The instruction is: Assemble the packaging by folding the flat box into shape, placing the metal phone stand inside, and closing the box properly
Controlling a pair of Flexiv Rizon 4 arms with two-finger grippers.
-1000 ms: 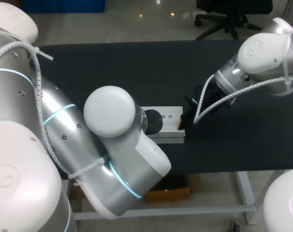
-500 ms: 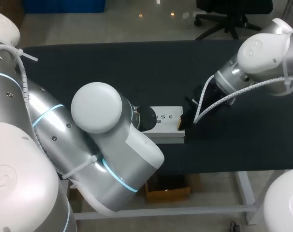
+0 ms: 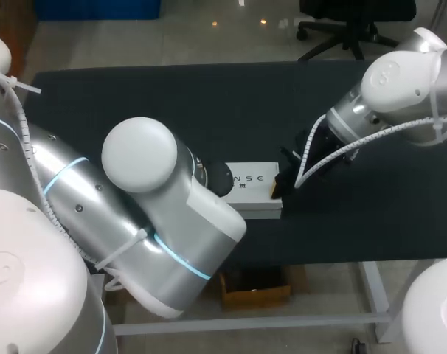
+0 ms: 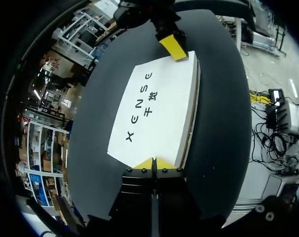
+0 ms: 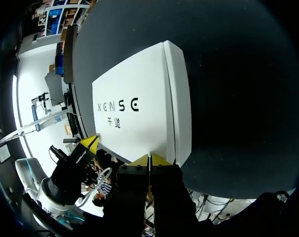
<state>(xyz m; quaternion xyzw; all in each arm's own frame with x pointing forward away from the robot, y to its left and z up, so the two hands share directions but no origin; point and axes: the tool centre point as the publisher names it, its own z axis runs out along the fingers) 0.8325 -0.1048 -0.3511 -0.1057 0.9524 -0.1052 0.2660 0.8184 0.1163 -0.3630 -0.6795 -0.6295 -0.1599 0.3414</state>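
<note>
The white box [image 3: 257, 183] lies closed and flat on the black table, printed lid up. In the left wrist view my left gripper [image 4: 153, 163] is shut, its yellow tips together at the near end of the box [image 4: 157, 106] with nothing between them. My right gripper [image 5: 148, 159] is shut too, tips together at the opposite end of the box [image 5: 137, 111]. In the head view the right gripper [image 3: 277, 186] sits at the box's right end, while the left one is hidden under its own wrist. No metal phone stand is in sight.
The black table [image 3: 172, 103] stretches wide behind and to the right of the box. Its front edge [image 3: 319, 259] runs close below the box. My left arm [image 3: 150, 199] covers the table's left front part.
My left arm has drawn back to the left, uncovering more of the box lid. The right arm and the box have stayed where they were.
</note>
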